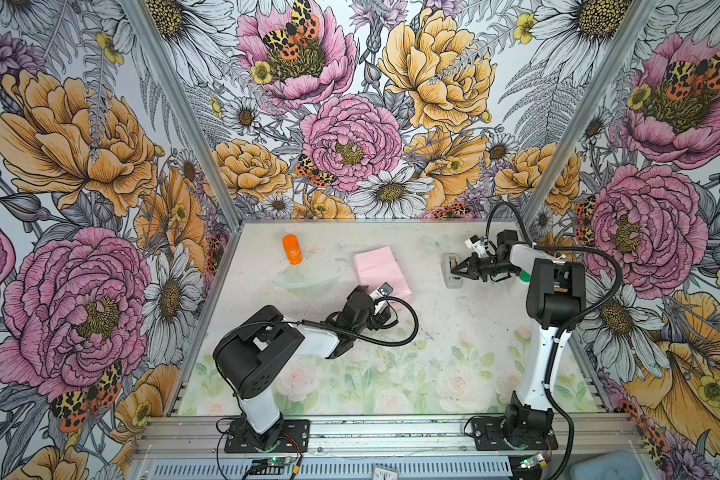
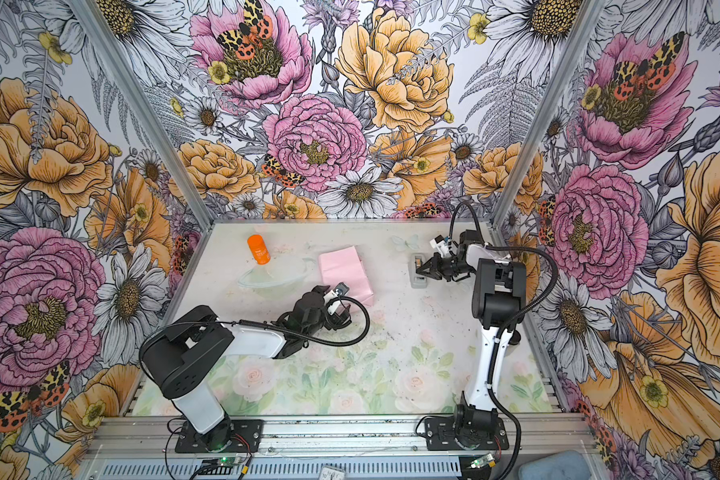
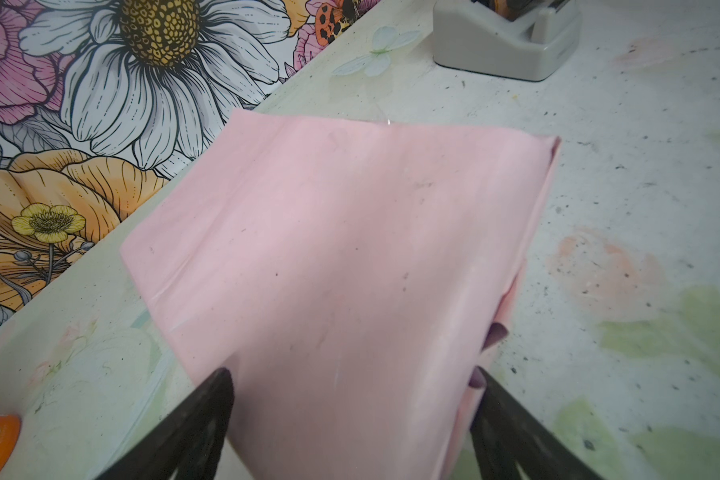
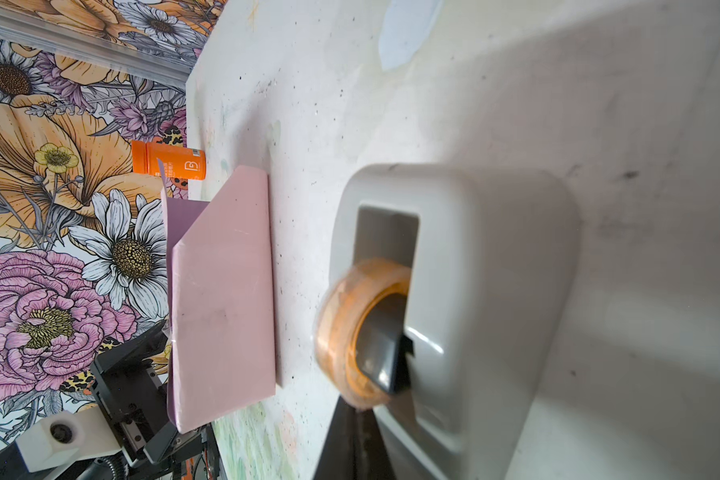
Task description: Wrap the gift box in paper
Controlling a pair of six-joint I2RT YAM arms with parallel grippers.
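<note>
The flowered walls [image 1: 80, 166] close the table [image 1: 433, 353] on three sides, with metal rails in the corners; only the arms reach over the table's lower half in both top views. Its surface is matte and pale, with faded roses and dark specks. Above the middle lies the paper [image 1: 377, 266], folded pink side out into a thick, box-shaped, creased parcel (the gift box does not show). The left gripper [image 3: 352, 374] has its fingers [image 3: 208, 415] wide, one against each side of the parcel's lower end. To the right, the right gripper [image 1: 454, 270] is pressed together at the roll of the smooth grey tape dispenser [image 4: 495, 291]. An orange bottle [image 1: 292, 249] stands upper left.
</note>
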